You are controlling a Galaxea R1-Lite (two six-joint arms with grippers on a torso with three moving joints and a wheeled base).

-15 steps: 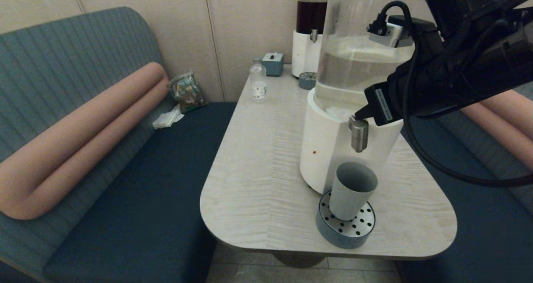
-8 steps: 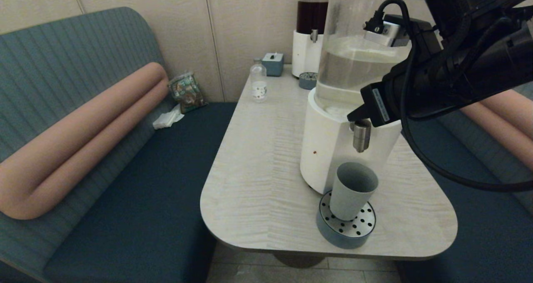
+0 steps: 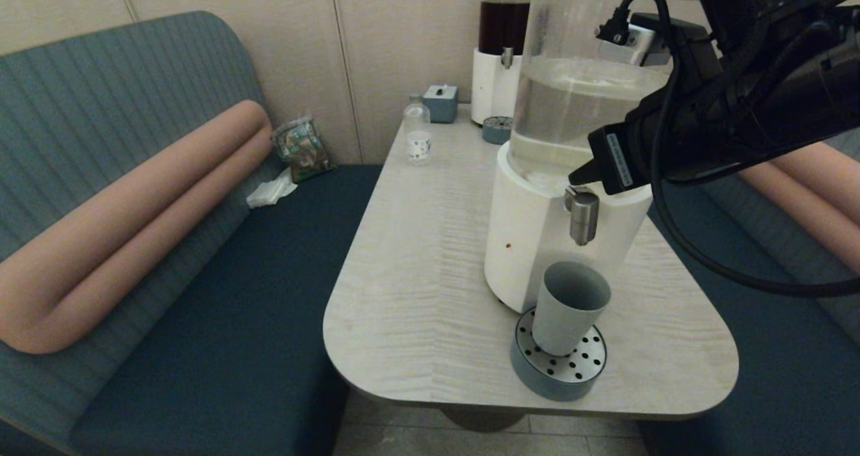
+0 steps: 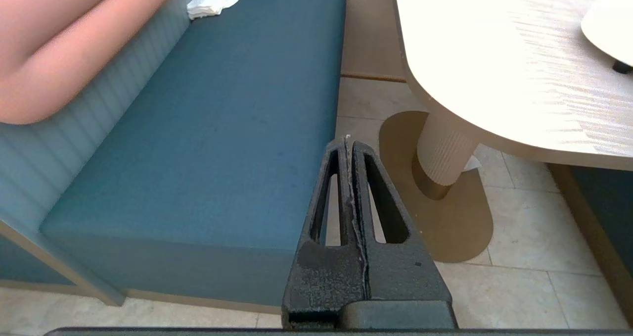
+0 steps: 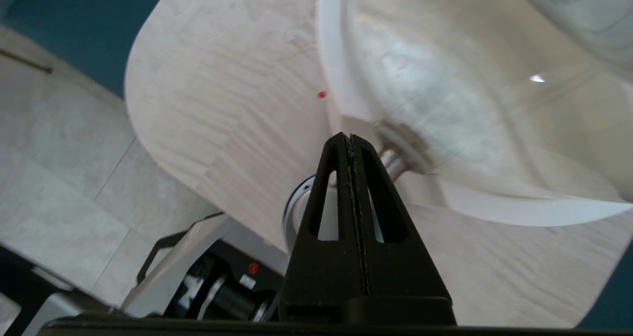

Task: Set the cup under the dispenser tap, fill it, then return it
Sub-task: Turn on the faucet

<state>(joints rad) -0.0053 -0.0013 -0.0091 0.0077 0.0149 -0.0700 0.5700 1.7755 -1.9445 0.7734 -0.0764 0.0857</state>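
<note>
1. The cup [image 3: 570,306] is found upright on the perforated drip tray [image 3: 583,369], at the near edge of the table [image 3: 416,268]. It stands directly below the dispenser tap [image 3: 582,215], with a clear gap between rim and spout. No liquid can be made out inside it, and no stream is seen falling from the tap.

2. The right gripper [image 3: 579,176] is located at the top of the tap, just above and slightly behind the spout's head. In the right wrist view its fingers [image 5: 341,177] are seen pressed together with nothing held between them; the tip lies just beside the tap's base, though contact cannot be confirmed.

3. The left gripper [image 4: 350,145] is parked low, beside the bench seat [image 4: 237,128] and off the table. It is likewise closed and empty. The right arm is by far the nearer to both tap and cup.

4. The governing relation is vertical: the tap's long axis runs straight down, the cup's mouth is in line beneath it, and the gripper tip sits over the tap's upper end. The cup lies below and slightly nearer the robot than the gripper.

5. The filling step is judged to be in hand. A downward or backward press on the tap's top is judged to be required, kept on the tap's axis so that the tip does not slip off the rounded steel head.
</note>
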